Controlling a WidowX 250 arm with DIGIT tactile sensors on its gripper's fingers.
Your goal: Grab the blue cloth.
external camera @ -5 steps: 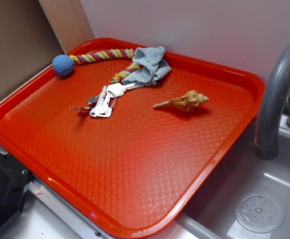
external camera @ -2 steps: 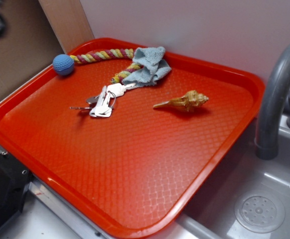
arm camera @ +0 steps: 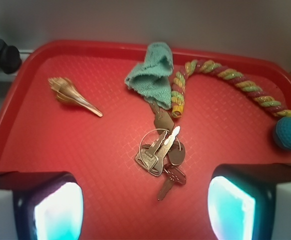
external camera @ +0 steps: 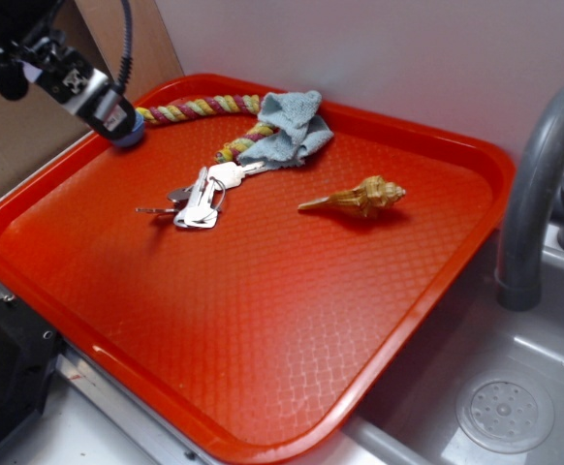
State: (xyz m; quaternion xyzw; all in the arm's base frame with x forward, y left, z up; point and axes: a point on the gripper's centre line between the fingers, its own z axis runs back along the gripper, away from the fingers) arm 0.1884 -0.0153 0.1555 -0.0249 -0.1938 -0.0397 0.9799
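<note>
The blue cloth [external camera: 289,131] lies crumpled at the back of the red tray [external camera: 263,329], draped over one end of the red-and-yellow rope [external camera: 200,107]. My gripper [external camera: 110,113] hangs at the tray's far left corner, well left of the cloth and partly covering the blue ball [external camera: 129,137]. In the wrist view the cloth [arm camera: 153,75] is ahead at upper centre, with the bunch of keys [arm camera: 161,157] between it and my gripper [arm camera: 144,210]. The jaws stand wide open with the lowest key of the bunch showing between them.
A spiral seashell [external camera: 360,199] lies right of the keys [external camera: 200,199]. The rope [arm camera: 235,82] ends at the blue ball [arm camera: 289,132]. A grey faucet [external camera: 539,184] and sink with drain [external camera: 505,414] sit to the right. A white wall backs the tray.
My gripper has come into the exterior view at the upper left and dropped toward the blue ball, now partly covering it. The cloth, keys, rope and shell have not moved.
</note>
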